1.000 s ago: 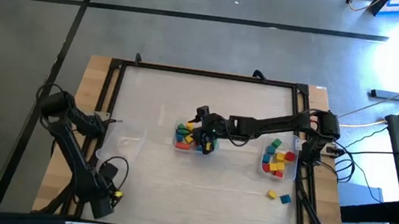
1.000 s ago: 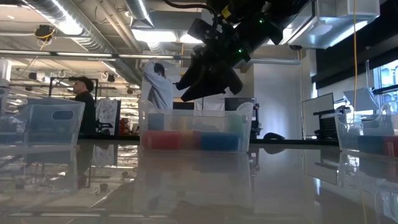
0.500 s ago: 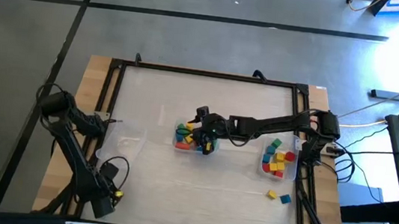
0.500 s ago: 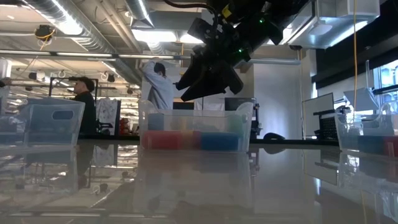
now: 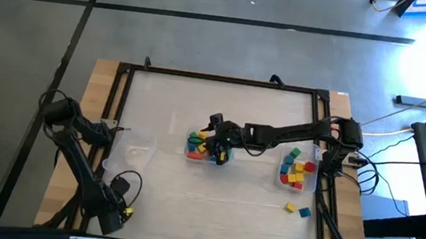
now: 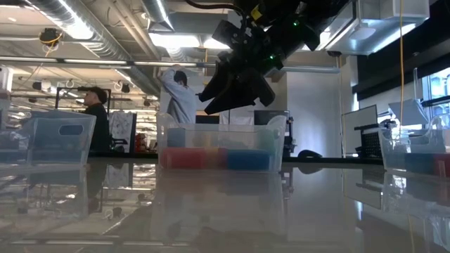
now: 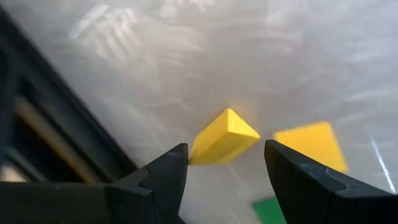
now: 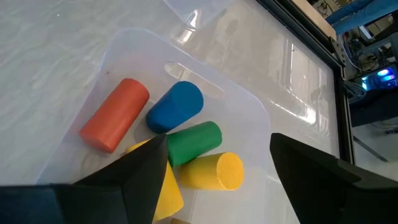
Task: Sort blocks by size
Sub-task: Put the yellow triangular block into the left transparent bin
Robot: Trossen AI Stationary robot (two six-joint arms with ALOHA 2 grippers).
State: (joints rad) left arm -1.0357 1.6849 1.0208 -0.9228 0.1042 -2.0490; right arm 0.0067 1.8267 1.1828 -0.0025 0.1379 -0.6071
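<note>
My right gripper (image 5: 220, 151) hangs open just above the middle clear bin (image 5: 193, 156); it also shows in the low view (image 6: 225, 95). Its wrist view (image 8: 217, 149) looks down on an orange-red cylinder (image 8: 115, 115), a blue one (image 8: 176, 106), a green one (image 8: 194, 142) and a yellow one (image 8: 214, 171) lying in that bin. My left gripper (image 5: 116, 210) is open low at the table's front left. In its wrist view (image 7: 225, 154) a yellow block (image 7: 224, 137) lies on the table just beyond the fingertips, with a second yellow block (image 7: 309, 144) and a green one (image 7: 273, 208) beside it.
A clear bin (image 5: 308, 181) at the right holds several yellow, red, green and blue blocks. Two loose blocks (image 5: 296, 210) lie in front of it. Another clear bin (image 5: 133, 152) stands at the left. A dark frame (image 5: 225, 79) rims the table. People stand in the room behind (image 6: 95, 112).
</note>
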